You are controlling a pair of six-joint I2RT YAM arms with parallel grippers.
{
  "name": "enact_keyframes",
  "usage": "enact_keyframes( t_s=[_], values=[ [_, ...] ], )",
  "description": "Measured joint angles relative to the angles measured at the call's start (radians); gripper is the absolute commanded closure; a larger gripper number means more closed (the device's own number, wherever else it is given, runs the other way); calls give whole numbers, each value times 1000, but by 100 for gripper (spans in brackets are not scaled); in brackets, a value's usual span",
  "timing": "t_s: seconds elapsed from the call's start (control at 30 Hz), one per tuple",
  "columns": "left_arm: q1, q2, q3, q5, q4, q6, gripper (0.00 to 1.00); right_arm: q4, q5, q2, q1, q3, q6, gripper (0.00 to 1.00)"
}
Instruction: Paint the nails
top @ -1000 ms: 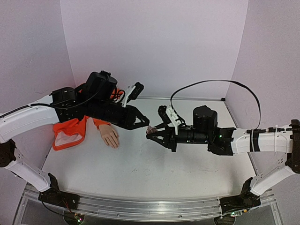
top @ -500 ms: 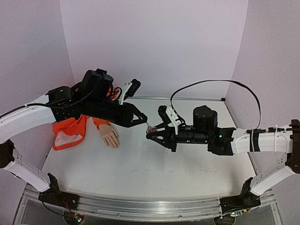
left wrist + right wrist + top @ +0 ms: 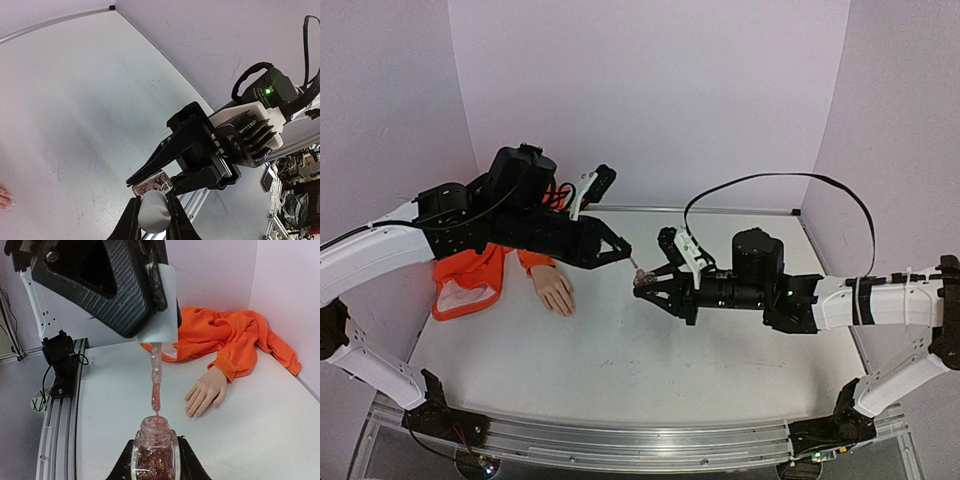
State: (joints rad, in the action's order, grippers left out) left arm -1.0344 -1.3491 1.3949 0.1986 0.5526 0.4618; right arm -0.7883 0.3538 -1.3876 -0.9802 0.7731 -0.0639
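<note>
The flesh-coloured mannequin hand [image 3: 555, 292] lies palm down on the table at the left, its orange sleeve [image 3: 470, 275] bunched behind it. Its tiny pale nails [image 3: 192, 415] show in the right wrist view. My right gripper [image 3: 646, 284] is shut on a small glass bottle [image 3: 155, 452] of pink glitter polish, open at the neck and held above the table. My left gripper [image 3: 623, 256] is shut on the bottle's pale cap [image 3: 152, 212]. The cap's wet brush [image 3: 156, 385] hangs with its tip just over the bottle's mouth. Both grippers are to the right of the hand.
An aluminium rail [image 3: 620, 440] runs along the table's near edge. Pale walls close in the back and both sides. A black cable [image 3: 770, 178] arcs over the right arm. The orange garment [image 3: 225, 340] spreads toward the back left corner.
My left gripper has drawn back from the bottle to the left and up, pulling the cap and brush out of the neck. The right gripper has held the bottle still.
</note>
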Motion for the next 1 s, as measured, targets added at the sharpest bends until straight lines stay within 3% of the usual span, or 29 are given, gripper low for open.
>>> enact_keyframes(
  t_s=[0.6,1.0],
  values=[
    [53,49,-3,22,4,6,100,-57,-74,80,0,-80,3,100],
    [288,104,-115,105,82,-35,100,5,-287,344,12,-141,-45,100]
  ],
)
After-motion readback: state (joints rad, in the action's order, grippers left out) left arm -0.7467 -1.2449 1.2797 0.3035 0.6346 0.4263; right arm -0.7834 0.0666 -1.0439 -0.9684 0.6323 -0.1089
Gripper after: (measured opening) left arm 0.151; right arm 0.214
